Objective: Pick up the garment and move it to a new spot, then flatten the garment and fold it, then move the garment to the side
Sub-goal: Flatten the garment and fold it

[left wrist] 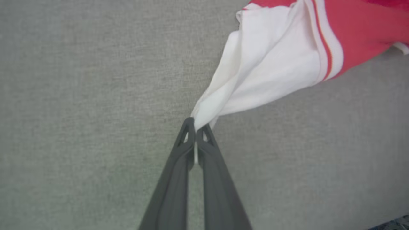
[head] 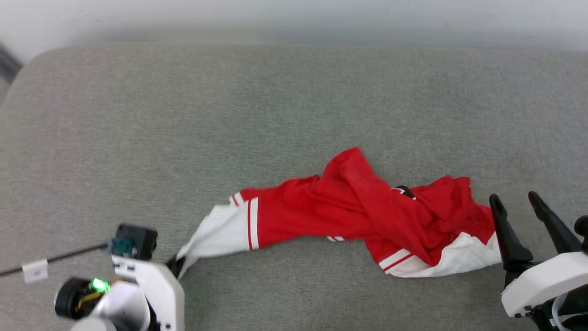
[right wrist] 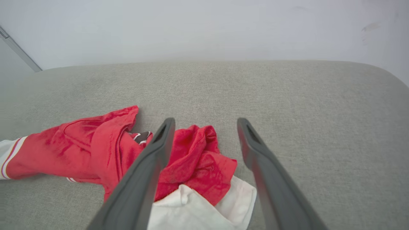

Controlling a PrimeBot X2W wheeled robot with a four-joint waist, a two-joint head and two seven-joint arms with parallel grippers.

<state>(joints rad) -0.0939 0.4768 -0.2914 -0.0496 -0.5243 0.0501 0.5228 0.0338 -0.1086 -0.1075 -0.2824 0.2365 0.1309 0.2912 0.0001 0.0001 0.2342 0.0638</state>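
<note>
The left gripper (left wrist: pixel 195 126) was clamped shut on the tip of a white sleeve of the garment (head: pixel 349 207), which was stretched away from the fingertips in a crumpled red heap over the grey cushion (head: pixel 275 101). The right gripper (head: pixel 513 198) was held wide open with nothing gripped, the garment's other white sleeve bunched just beside one finger.

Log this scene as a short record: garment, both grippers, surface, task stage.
surface: grey woven upholstered cushion
garment: red jersey-style shirt with white sleeves and striped trim, crumpled, stretched along the cushion, not flat
left gripper: shut on the tip of one white sleeve
right gripper: open, holding nothing, close beside the other white sleeve; contact cannot be told
task stage: garment gripped at one end, not yet flattened or folded
</note>
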